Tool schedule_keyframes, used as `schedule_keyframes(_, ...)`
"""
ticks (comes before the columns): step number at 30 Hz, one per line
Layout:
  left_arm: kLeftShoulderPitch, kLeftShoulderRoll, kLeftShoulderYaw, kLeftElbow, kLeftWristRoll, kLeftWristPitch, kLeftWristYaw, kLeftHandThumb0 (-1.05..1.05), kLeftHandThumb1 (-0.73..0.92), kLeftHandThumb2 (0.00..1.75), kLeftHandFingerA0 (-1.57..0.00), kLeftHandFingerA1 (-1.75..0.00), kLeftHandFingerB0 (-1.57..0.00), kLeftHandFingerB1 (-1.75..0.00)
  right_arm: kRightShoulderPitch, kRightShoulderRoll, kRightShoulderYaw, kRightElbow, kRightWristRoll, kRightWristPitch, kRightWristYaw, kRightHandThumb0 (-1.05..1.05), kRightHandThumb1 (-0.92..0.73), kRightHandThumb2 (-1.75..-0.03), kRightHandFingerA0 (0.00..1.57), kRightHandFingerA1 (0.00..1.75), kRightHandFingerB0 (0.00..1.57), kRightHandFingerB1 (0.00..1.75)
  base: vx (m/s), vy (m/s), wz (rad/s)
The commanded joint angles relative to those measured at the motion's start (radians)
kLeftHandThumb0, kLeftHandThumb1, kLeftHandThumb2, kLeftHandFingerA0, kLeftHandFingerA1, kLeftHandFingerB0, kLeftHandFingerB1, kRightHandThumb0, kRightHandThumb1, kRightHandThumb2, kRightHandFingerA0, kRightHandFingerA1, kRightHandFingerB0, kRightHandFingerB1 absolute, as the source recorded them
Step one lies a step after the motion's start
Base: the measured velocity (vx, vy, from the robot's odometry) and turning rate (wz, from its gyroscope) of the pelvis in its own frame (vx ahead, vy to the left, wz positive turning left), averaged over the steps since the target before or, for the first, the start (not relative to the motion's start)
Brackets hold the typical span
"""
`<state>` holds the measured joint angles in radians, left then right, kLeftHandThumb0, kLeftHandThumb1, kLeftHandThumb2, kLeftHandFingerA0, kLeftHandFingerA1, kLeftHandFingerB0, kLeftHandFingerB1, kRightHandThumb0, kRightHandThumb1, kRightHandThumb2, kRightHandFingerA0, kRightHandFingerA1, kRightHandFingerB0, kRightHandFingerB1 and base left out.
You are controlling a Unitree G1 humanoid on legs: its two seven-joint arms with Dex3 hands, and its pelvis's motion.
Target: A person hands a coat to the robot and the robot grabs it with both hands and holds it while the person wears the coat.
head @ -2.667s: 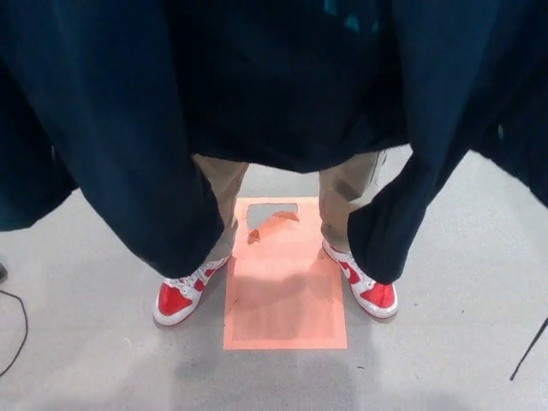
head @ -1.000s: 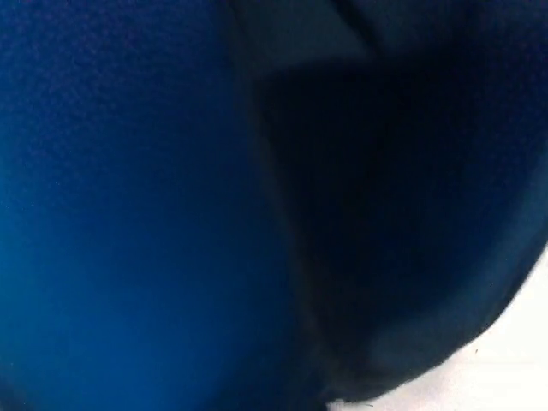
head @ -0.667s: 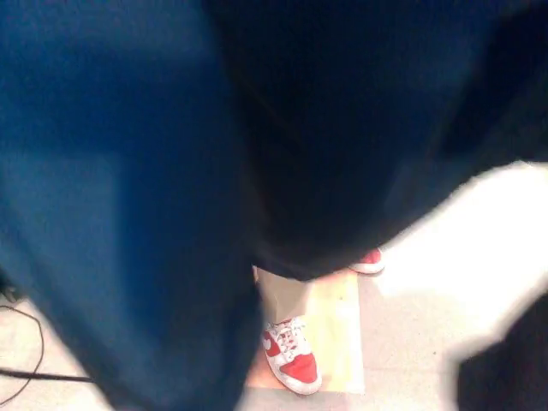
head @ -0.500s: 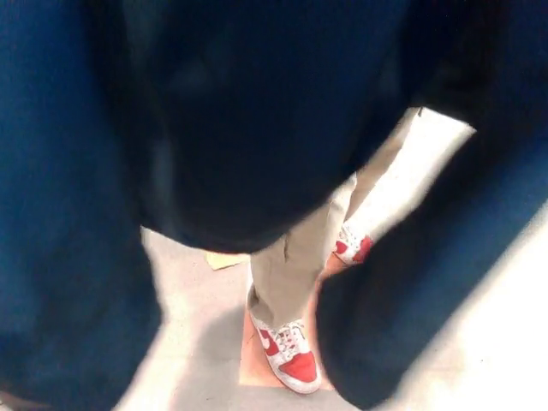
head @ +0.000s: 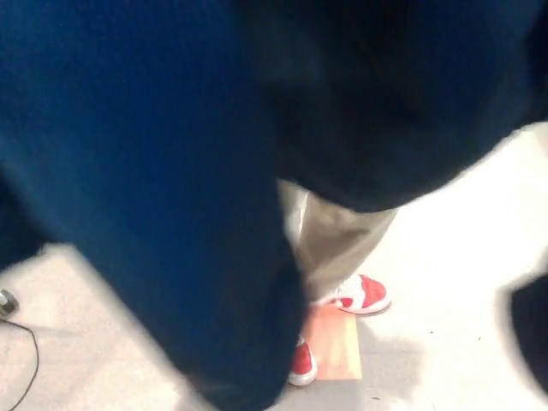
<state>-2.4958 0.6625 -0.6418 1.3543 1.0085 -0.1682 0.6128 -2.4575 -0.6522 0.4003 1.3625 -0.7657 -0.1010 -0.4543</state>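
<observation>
Coat (head: 145,171), dark blue cloth, blurred, hangs close and fills most of the frame; no robot hand or finger shows, their state unseen. Beyond, khaki trouser leg (head: 338,244), two red-and-white shoes (head: 364,295), one orange floor mat (head: 336,349).

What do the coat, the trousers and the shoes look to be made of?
Coat: dark navy matte cloth, probably woven; blur hides any weave. Trousers: beige matte fabric, softly creased. Shoes: red and white panels, smooth like leather or synthetic; too blurred to tell.
</observation>
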Motion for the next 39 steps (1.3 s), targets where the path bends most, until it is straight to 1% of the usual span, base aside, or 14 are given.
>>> schedule_keyframes(1,-0.002,0.057,0.004,0.021,0.008,0.052,-0.002,-0.48,0.75,0.63,-0.93,-1.75,-0.65,-1.63,-0.004,-0.039,-0.015,0.004,0.005,0.041,0.002,-0.54,-0.78,-0.67,1.05,1.49,0.94,1.34,-0.12,-0.049,0.47)
schedule_keyframes(4,0.001,0.057,0.005,0.021,0.008,0.05,0.002,-0.48,0.75,0.63,-0.92,-1.75,-0.65,-1.6,-0.003,-0.039,-0.019,0.003,0.006,0.04,0.009,-0.53,-0.78,-0.68,1.06,1.49,0.95,1.37,-0.1,-0.077,0.1)
schedule_keyframes(6,0.005,0.06,0.005,0.02,0.008,0.039,0.005,-0.52,0.77,0.64,-0.94,-1.75,-0.65,-1.62,0.0,-0.04,-0.01,0.003,-0.004,0.034,0.009,-0.54,-0.8,-0.64,1.06,1.57,0.86,1.51,0.0,0.028,0.07)
schedule_keyframes(9,0.007,0.06,0.007,0.02,0.006,0.042,0.012,-0.51,0.78,0.64,-0.94,-1.75,-0.65,-1.63,0.004,-0.042,-0.012,0.003,-0.005,0.031,-0.005,-0.55,-0.76,-0.69,1.04,1.55,0.87,1.48,0.0,0.0,0.0)
schedule_keyframes(10,0.008,0.06,0.009,0.02,0.005,0.044,0.011,-0.48,0.72,0.62,-0.92,-1.75,-0.63,-1.6,0.004,-0.041,-0.017,0.003,0.001,0.031,-0.003,-0.53,-0.76,-0.67,1.02,1.51,0.97,1.22,0.0,0.0,0.0)
schedule_keyframes(11,0.008,0.061,0.007,0.019,0.007,0.042,0.015,-0.5,0.7,0.62,-0.94,-1.75,-0.64,-1.6,0.005,-0.041,-0.02,0.003,0.003,0.028,0.0,-0.51,-0.76,-0.69,1.03,1.58,0.93,1.41,0.0,0.0,0.0)
schedule_keyframes(14,0.007,0.063,-0.003,0.021,0.017,0.045,0.021,-0.52,0.69,0.62,-0.95,-1.75,-0.65,-1.61,0.006,-0.042,-0.018,0.003,-0.001,0.025,0.006,-0.53,-0.79,-0.64,1.04,1.56,0.9,1.5,0.0,0.0,0.0)
schedule_keyframes(22,0.005,0.066,0.006,0.019,0.006,0.028,0.019,-0.52,0.77,0.64,-0.96,-1.75,-0.66,-1.66,0.007,-0.038,-0.03,0.002,0.007,0.028,0.006,-0.52,-0.75,-0.69,1.04,1.55,0.94,1.44,0.0,0.0,0.0)
schedule_keyframes(25,0.005,0.066,-0.002,0.02,0.015,0.035,0.018,-0.47,0.67,0.62,-0.96,-1.75,-0.65,-1.58,0.009,-0.042,-0.031,0.002,0.006,0.023,0.005,-0.55,-0.79,-0.64,1.07,1.54,0.91,1.49,0.0,0.0,0.0)
schedule_keyframes(31,0.01,0.067,-0.004,0.019,0.011,0.034,0.017,-0.48,0.69,0.62,-0.96,-1.75,-0.66,-1.59,0.011,-0.038,-0.031,0.002,0.004,0.026,0.004,-0.53,-0.76,-0.68,1.04,1.54,0.93,1.41,0.0,0.0,0.0)
schedule_keyframes(32,0.011,0.065,-0.009,0.019,0.017,0.048,0.023,-0.49,0.66,0.61,-0.98,-1.75,-0.72,-1.4,0.016,-0.043,-0.038,0.002,0.01,0.019,0.003,-0.56,-0.78,-0.68,0.98,1.42,0.92,1.36,0.0,0.0,0.0)
schedule_keyframes(33,0.01,0.066,-0.012,0.019,0.02,0.046,0.018,-0.48,0.66,0.6,-0.98,-1.75,-0.71,-1.38,0.016,-0.042,-0.038,0.002,0.009,0.021,0.004,-0.54,-0.76,-0.69,1.0,1.52,0.89,1.41,0.0,0.0,0.0)
schedule_keyframes(35,0.01,0.069,-0.015,0.019,0.023,0.039,0.013,-0.52,0.69,0.62,-0.99,-1.75,-0.71,-1.49,0.014,-0.041,-0.037,0.002,0.007,0.026,0.005,-0.53,-0.75,-0.69,1.0,1.59,0.87,1.44,0.0,0.0,0.0)
schedule_keyframes(39,0.017,0.071,-0.001,0.017,0.007,0.023,0.008,-0.52,0.72,0.63,-0.98,-1.75,-0.69,-1.55,0.013,-0.039,-0.031,0.001,-0.002,0.025,0.009,-0.5,-0.78,-0.63,1.06,1.61,0.86,1.47,0.0,0.0,0.0)
